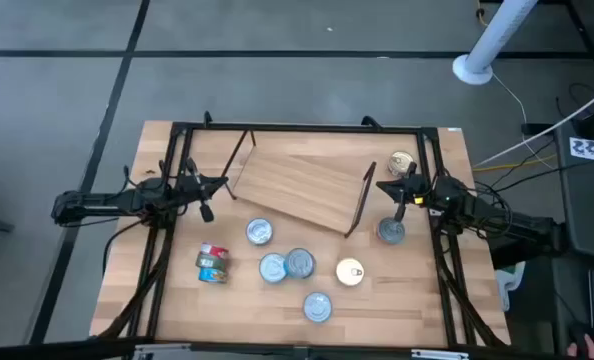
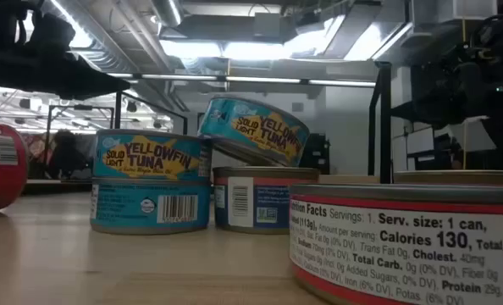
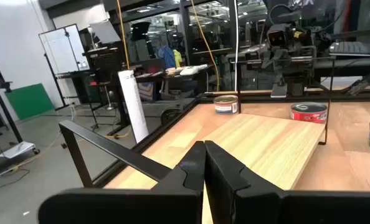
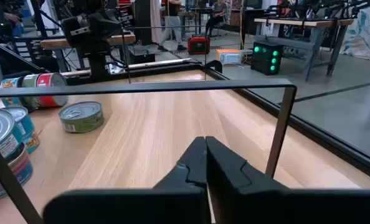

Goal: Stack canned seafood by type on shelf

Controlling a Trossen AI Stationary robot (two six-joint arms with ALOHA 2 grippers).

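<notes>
Low view, nearest first: a red can [image 2: 404,246] fills the front, and behind it sit two teal cans stacked [image 2: 150,182]. Just beside that stack another teal can [image 2: 256,127] lies tilted, resting on a lower can [image 2: 264,199]. None of the cans is on the shelf yet.

From above, most cans are bunched in the near half of the table [image 1: 407,300]. Farther back the shelf [image 1: 302,185] lies askew across the middle with its board bare. One can [image 1: 391,231] sits near the shelf's right end and a gold-lidded one [image 1: 402,163] is toward the far right corner.

The left gripper [image 3: 204,149] hangs at the shelf's left end and the right gripper [image 4: 205,144] at its right end. Both are pinched tight and hold nothing.

Risks, as I judge them:
- The tilted can looks poorly seated, so a nudge to its neighbours could send it sliding or rolling.
- The bunched cans touch or nearly touch. Fingers coming down around one may push another.
- The shelf's wire legs stand close to each gripper and could snag a low sweep.
- A knock could skew the shelf further.

The table has a black rail on its sides, close behind each arm. Open room lies on the bare board and on the strip of table beyond the shelf, while the near half is crowded.
</notes>
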